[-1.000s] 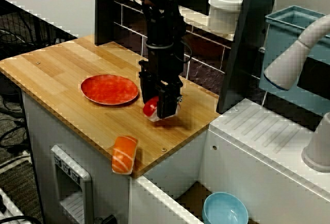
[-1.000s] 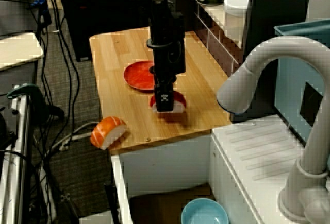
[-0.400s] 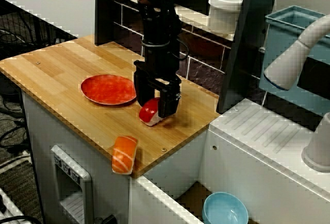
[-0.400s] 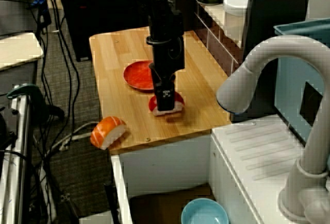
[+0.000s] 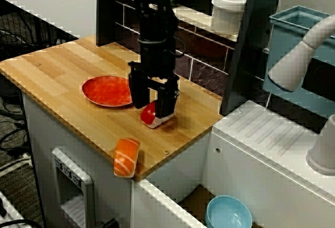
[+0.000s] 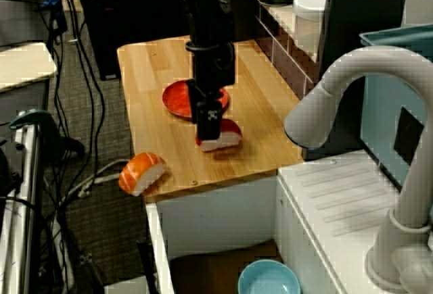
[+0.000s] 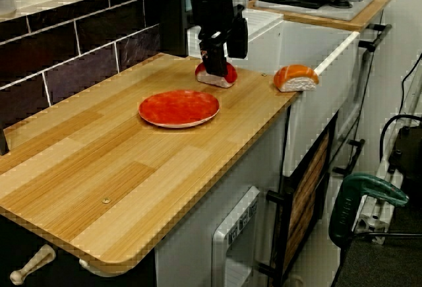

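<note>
1. Claw (image 5: 152, 107) has slid left toward the plate (image 5: 107, 90) over the last second, but the red sushi (image 5: 148, 116) stayed about where it was. The sushi now sits on the counter (image 5: 63, 76), just right of the plate's rim. The claw's fingers are spread with one on each side of it, not clamped. Can't tell if either finger touches it.
2. Biggest risk: the fingers hang low around the sushi, so any sideways move at this height would likely shove or tip it.
3. It sits nearer the right finger, so an off-centre squeeze could twist it or pinch only a corner.
4. The left finger is near the plate rim and could clip the plate and skid it.
5. Smallest: the orange sushi (image 5: 126, 157) overhangs the counter's front edge, well apart from the claw. A jolt could drop it.
</note>
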Robot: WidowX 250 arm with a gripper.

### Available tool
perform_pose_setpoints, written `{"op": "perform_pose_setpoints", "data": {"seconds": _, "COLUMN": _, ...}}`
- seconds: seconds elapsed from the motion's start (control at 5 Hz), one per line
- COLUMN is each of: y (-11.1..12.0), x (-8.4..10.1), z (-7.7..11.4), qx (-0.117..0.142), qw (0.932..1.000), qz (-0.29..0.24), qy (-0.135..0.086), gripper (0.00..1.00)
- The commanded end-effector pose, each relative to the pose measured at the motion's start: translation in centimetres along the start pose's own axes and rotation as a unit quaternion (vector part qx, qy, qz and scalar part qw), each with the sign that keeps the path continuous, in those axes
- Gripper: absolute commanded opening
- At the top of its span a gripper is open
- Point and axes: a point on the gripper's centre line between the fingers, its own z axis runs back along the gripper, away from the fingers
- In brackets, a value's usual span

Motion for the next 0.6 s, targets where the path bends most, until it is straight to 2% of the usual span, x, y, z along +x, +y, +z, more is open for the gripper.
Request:
{"op": "perform_pose_setpoints", "data": {"seconds": 0.0, "y": -1.1, "x": -2.9, "z": 2.8, "qx": -0.036, "qw": 0.9966, "qz": 0.063, "qy": -0.038, "gripper": 1.00}}
{"op": "perform_pose_setpoints", "data": {"seconds": 0.2, "y": -2.4, "x": -5.3, "z": 2.5, "qx": -0.029, "qw": 0.9942, "qz": 0.091, "qy": -0.051, "gripper": 1.00}}
{"op": "perform_pose_setpoints", "data": {"seconds": 0.4, "y": -3.3, "x": -6.7, "z": 2.2, "qx": -0.035, "qw": 0.9924, "qz": 0.114, "qy": -0.029, "gripper": 1.00}}
